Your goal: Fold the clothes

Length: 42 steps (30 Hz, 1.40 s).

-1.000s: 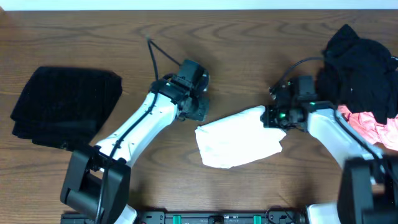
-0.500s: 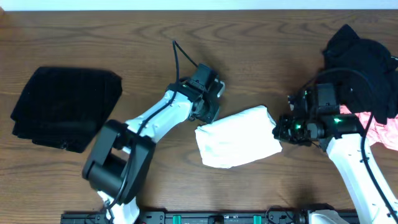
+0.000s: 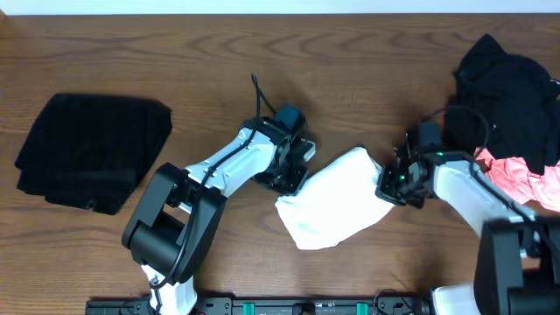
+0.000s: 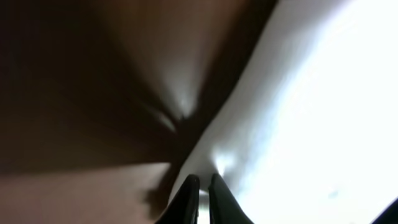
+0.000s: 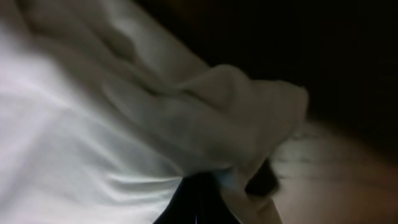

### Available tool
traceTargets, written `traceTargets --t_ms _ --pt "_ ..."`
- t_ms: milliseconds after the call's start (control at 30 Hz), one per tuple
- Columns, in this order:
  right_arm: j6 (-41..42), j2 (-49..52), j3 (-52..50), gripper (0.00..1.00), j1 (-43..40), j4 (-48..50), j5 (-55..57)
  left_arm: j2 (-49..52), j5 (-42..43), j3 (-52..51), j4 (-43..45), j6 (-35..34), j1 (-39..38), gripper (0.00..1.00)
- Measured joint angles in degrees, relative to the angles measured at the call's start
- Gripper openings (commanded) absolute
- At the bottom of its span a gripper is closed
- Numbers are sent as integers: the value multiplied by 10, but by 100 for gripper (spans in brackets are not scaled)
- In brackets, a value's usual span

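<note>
White T-shirt, folded bundle mid-table between 2 arms: right gripper closed, pinching its right edge; left gripper closed at its upper-left edge, hold unconfirmed; risk: uneven pulling likely drags or unfolds it.

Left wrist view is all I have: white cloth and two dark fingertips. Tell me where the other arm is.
Observer: The right end effector is at the opposite, right end of the white T-shirt, shut on bunched fabric.
Operator: Describe the shirt's shape.
Observer: It is a compact folded bundle, lying diagonally on the table.
Operator: List the other clothes.
Observer: A folded black garment lies far left; a loose black garment and a pink garment lie far right.
</note>
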Motion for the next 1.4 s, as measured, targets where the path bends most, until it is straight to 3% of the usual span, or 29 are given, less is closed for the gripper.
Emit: traceTargets --t_ms 233,400,533,733,933,1133,1400 --pt "9 60 6 1 1 244 -25 0 6 0 -72 0 0 6" --pt "5 88 2 1 3 369 -19 0 3 0 -50 -14 0 6" --pt "-16 94 2 1 4 427 -54 0 1 0 1 -40 0 13" --pt "-38 92 54 1 4 298 -123 0 0 0 80 -63 0 36" --pt "-96 46 118 2 3 106 -106 0 0 0 129 -118 0 41" --pt "-125 -37 154 2 3 14 -53 0 5 0 180 -188 3 50" --pt "-143 -52 154 1 3 -75 -25 0 97 0 238 -188 18 68"
